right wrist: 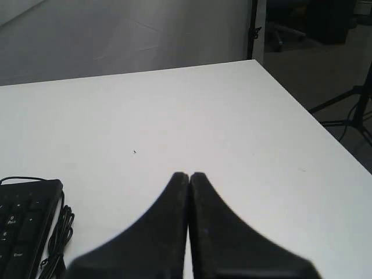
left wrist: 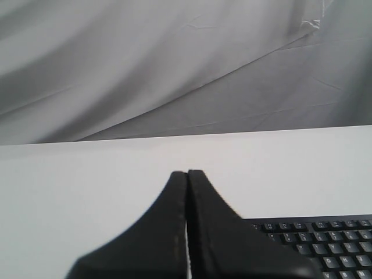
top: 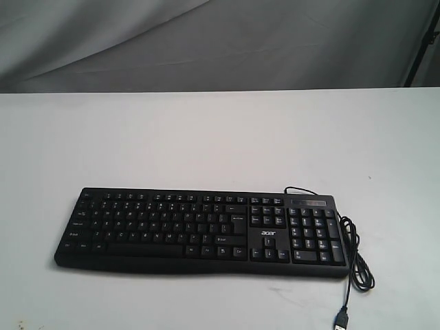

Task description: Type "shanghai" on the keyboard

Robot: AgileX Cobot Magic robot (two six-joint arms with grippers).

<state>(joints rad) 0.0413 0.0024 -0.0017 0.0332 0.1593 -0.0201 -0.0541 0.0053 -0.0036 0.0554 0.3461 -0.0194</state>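
Observation:
The black keyboard [top: 199, 230] with white legends and an "acer" logo lies on the white table [top: 220, 137], near its front edge. Its thin black cable [top: 357, 258] coils off the number-pad end. Neither gripper shows in the exterior view. In the left wrist view my left gripper [left wrist: 187, 173] is shut and empty, held above the table with a corner of the keyboard [left wrist: 325, 241] beside it. My right gripper [right wrist: 189, 174] is likewise shut on nothing, off the number-pad end of the keyboard [right wrist: 23, 224] and its cable [right wrist: 58, 238].
Grey cloth [top: 206, 41] hangs behind the table. The table's right edge [right wrist: 308, 113] drops off to a dark floor with stand legs [right wrist: 349, 110]. The USB plug [top: 342, 318] lies at the front edge.

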